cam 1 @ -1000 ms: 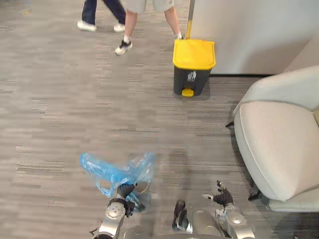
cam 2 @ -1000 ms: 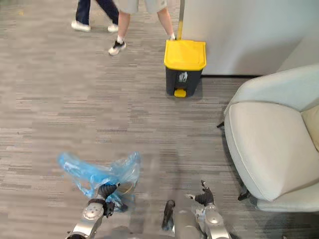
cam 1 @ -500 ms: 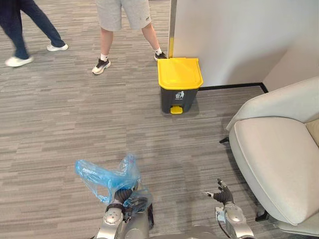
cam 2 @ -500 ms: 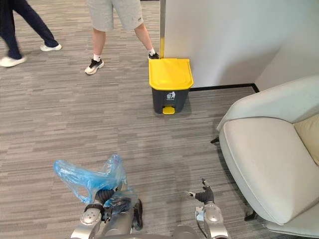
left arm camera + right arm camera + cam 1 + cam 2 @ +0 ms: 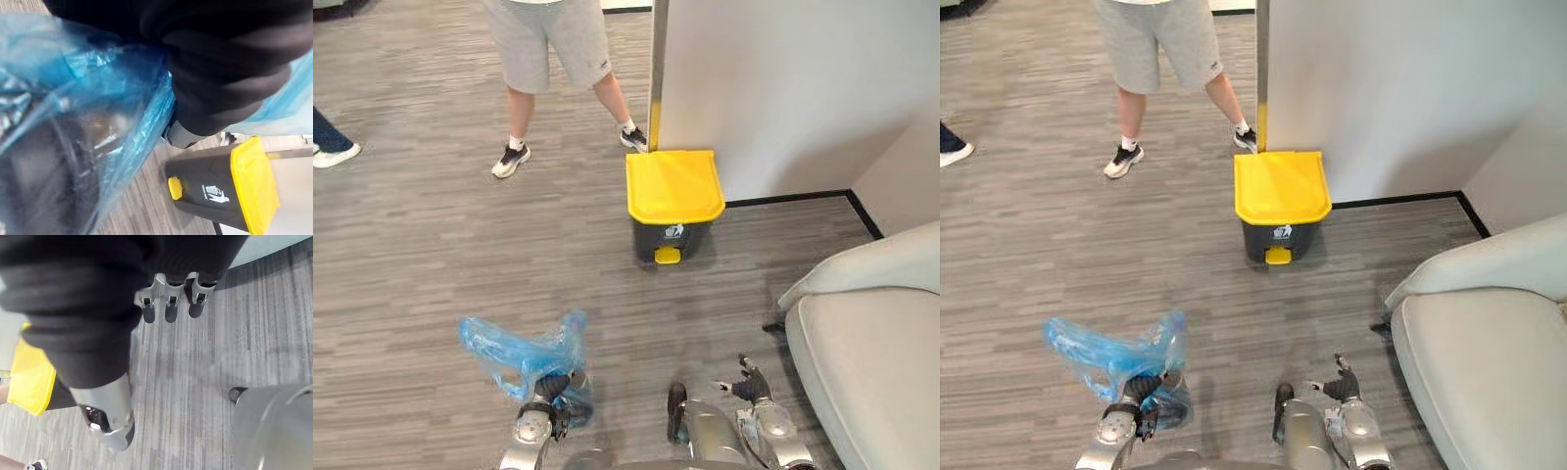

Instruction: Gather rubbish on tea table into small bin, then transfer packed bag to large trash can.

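Grips blue bag [image 5: 514, 345] by its bunched neck in left hand [image 5: 552, 386], fingers curled tight, well short of yellow-lidded trash can [image 5: 674, 204] and off to its left. Holds bag with long axis crosswise, bulk billowing to the left. Hangs right hand [image 5: 749, 389] empty, fingers loose and apart, nearer than the can. Shows person [image 5: 548, 39] standing just beyond the can, armchair [image 5: 871, 372] to its right.

thin crinkly translucent blue plastic bag [image 5: 509, 345], bin [image 5: 671, 237] of smooth plastic with yellow lid [image 5: 674, 184], matt streaked grey floor [image 5: 431, 255], smooth pale upholstered armchair [image 5: 876, 367], matt white wall [image 5: 783, 78]
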{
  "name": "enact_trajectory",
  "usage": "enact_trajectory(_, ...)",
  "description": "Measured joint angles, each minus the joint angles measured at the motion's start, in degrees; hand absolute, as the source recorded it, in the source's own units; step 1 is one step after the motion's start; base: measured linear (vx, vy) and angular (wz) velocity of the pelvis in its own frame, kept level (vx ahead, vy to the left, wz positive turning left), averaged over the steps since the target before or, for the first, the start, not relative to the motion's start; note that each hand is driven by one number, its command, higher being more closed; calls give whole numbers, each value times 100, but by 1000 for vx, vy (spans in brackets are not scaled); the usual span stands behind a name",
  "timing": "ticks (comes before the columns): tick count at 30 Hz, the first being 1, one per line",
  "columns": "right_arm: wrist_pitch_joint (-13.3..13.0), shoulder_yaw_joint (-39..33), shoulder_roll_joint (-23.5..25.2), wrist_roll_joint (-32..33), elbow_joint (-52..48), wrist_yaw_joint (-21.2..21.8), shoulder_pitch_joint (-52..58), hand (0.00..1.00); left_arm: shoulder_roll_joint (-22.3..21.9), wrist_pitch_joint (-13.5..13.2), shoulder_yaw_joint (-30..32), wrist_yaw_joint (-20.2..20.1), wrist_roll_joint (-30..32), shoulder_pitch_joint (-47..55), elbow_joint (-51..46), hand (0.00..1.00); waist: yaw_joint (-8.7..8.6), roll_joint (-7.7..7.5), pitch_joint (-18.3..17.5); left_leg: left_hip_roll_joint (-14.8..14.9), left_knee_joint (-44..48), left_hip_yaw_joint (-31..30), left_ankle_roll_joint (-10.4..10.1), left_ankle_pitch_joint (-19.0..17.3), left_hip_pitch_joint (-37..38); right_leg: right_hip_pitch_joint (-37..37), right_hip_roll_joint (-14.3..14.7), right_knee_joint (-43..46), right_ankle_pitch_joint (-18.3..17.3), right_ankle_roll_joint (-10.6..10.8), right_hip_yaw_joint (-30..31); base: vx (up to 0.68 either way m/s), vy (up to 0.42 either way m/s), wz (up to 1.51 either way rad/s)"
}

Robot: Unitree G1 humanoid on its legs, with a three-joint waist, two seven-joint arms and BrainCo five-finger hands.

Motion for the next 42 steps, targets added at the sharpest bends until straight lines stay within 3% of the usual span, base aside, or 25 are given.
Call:
enact_trajectory(1, 1, -8, 5, 1, -6, 2, 21, 0, -26, 0, 9, -2, 0, -9, 0, 100, -22, 10, 11, 51, 438, -80, -58, 34, -179, 81, 26, -12, -78, -26, -51, 463, -263, 44)
enact_trajectory(2, 9, -13, 24, 3, -28, 4, 79, 0, -91, 4, 21, -9, 0, -26, -7, 100, -59, 41, 60, 268, 1575, -224, -395, 287, -609, 421, 114, -146, -186, -69, -186, 374, -217, 36)
enact_trajectory(3, 14, -5, 40, 6, -100, 2, 143, 0, -132, 4, 21, -13, 1, -9, -12, 100, -45, 55, 88, 427, 2212, -277, -514, 475, -864, 645, 188, -249, -238, -113, -220, 378, -175, 18)
enact_trajectory(4, 13, -1, 98, 17, -246, -6, 279, 0, -198, 5, 26, -15, 0, 69, -38, 100, 31, 67, 97, 720, 3217, -204, -519, 451, -1202, 1044, 340, -457, -315, -188, -234, 373, -124, -11)
enact_trajectory(6, 3, -11, 138, 100, -291, -21, 299, 0, -212, 6, -1, -23, -1, 109, -78, 100, 94, -20, 114, 843, 3704, -55, -357, 355, -1606, 1493, 393, -777, -395, -294, -196, 341, -91, -16)
enact_trajectory(8, 2, -73, 147, 170, -292, -23, 189, 0, -220, -2, 0, -25, -4, 60, -126, 100, 118, -16, 120, 759, 2924, 135, -132, 219, -2032, 1852, 381, -1115, -332, -206, -94, 305, -14, -21)
enact_trajectory(10, 1, -220, 156, 179, -282, -22, 102, 0, -223, -2, 1, -30, -5, 13, -126, 100, 189, 6, 123, 597, 1979, 174, -111, 208, -2131, 1944, 346, -1209, -327, -196, 57, 313, 116, -40)
enact_trajectory(11, 2, -268, 161, 185, -232, -23, 21, 0, -222, -2, 1, -45, -5, -36, -125, 100, 251, -32, 174, 321, 985, 82, -151, 281, -2137, 2075, 225, -1308, -358, -138, 193, 369, 209, -38)
enact_trajectory(13, -6, -320, 126, 193, -228, -25, -4, 0, -252, -5, 1, -80, -8, -23, -125, 100, 249, 0, 173, 100, -84, -54, -283, 716, -2066, 2177, 137, -1322, -484, 98, 304, 286, 196, -36)
enact_trajectory(14, -12, -364, 112, 198, -173, -27, -5, 0, -281, -2, 8, -93, -14, 2, -90, 100, 273, 66, 195, 64, -350, -47, 59, 1530, -1879, 2296, 137, -1318, -601, 275, 479, 321, 234, -38)
enact_trajectory(15, -16, -342, 182, 216, -143, -19, -15, 0, -233, 1, 10, -92, -39, 21, -100, 100, 282, -64, 156, -72, -344, 68, 135, 1430, -1812, 2300, 7, -1326, -658, 348, 608, 377, 275, -32)
enact_trajectory(19, -16, -346, 151, 211, -133, -18, -65, 0, -201, 5, 11, -100, -47, 24, -78, 100, 349, -118, 145, -294, 104, 458, 350, 682, -1718, 2088, -367, -549, -1062, 674, 1001, 272, 204, -42)
enact_trajectory(20, -16, -327, 151, 186, -127, -11, -95, 0, -193, 6, 13, -99, -48, 53, -24, 100, 376, -107, 139, -324, 42, 609, 410, 546, -1536, 1778, -432, 198, -1106, 760, 1155, 188, 139, -53)
enact_trajectory(22, -12, -179, 154, 111, -73, 3, -76, 0, -103, 7, -11, -94, -49, 131, 24, 100, 323, -166, 107, -472, -182, 718, 482, 487, -1176, 1279, -623, 1427, -979, 1142, 1151, 250, 123, -25)
enact_trajectory(24, -9, -128, 168, 88, -14, 17, -71, 0, -7, 11, -20, -90, -50, 125, 92, 100, 227, -198, 87, -513, -206, 729, 614, 437, -921, 1012, -783, 2190, -1049, 1049, 942, 360, 36, 8)
enact_trajectory(25, -8, -127, 158, 72, 60, 20, -96, 0, 33, 11, -50, -81, -52, 91, 98, 100, 219, -197, 79, -500, -301, 723, 637, 418, -750, 821, -771, 2299, -1186, 813, 718, 385, -49, 10)
enact_trajectory(26, -8, -124, 149, 31, 109, 22, -119, 0, 67, 10, -53, -78, -53, 53, 97, 100, 226, -177, 75, -429, -391, 700, 635, 419, -638, 586, -704, 2174, -1297, 628, 466, 310, -71, 4)
enact_trajectory(28, -8, -120, 142, -12, 131, 23, -194, 0, 121, 11, -42, -78, -53, 19, 125, 100, 220, -115, 91, -243, -449, 679, 630, 422, -526, 202, -461, 1660, -1304, 506, 243, 278, -125, -2)
enact_trajectory(30, -10, -119, 124, -11, 135, 17, -214, 0, 144, 10, -34, -85, -53, 21, 151, 100, 202, -126, 85, -139, -469, 658, 470, 400, -336, 101, -292, 522, -890, 383, 248, 284, -165, 8)
enact_trajectory(31, -10, -116, 102, -10, 143, 8, -80, 0, 177, 4, -7, -87, -52, 28, 184, 100, 189, -202, 46, -224, -455, 559, 211, 253, -180, 224, -282, -195, 289, 212, 285, 337, -165, 16)
enact_trajectory(32, 3, -126, 4, -10, 239, 7, -67, 0, 30, 18, -2, -84, -53, -16, 346, 100, 187, -21, 21, -56, -474, 396, 103, 172, -139, 331, -134, -144, 267, 105, 205, 369, -186, 8)
enact_trajectory(34, 12, -135, -88, -7, 265, 5, -82, 0, -64, -1, -6, -91, -51, -31, 351, 100, 207, 58, -34, 14, -543, 220, -8, 251, -130, 374, -32, -220, 211, 44, 172, 216, -127, -4)
enact_trajectory(37, 12, -203, -156, -5, 273, 0, 16, 0, -112, -5, -7, -98, -47, -218, 437, 100, 23, 108, -46, 147, -373, -63, -186, 378, -177, 719, 41, -575, 116, 16, -107, 143, -123, 42)
enact_trajectory(41, 11, -216, -129, 18, 280, -8, 313, 0, -232, -4, -25, -109, -48, -96, 450, 100, 103, 91, -35, 402, 1328, -36, -535, 593, -752, 1525, 72, -1287, 128, 8, -266, 53, -40, 27)
enact_trajectory(42, 12, -236, -126, 25, 280, -10, 308, 0, -254, -3, -31, -115, -49, -55, 451, 100, 106, 90, -33, 406, 1423, -13, -457, 499, -817, 1567, 78, -1363, 140, 25, -263, 57, 37, 1)
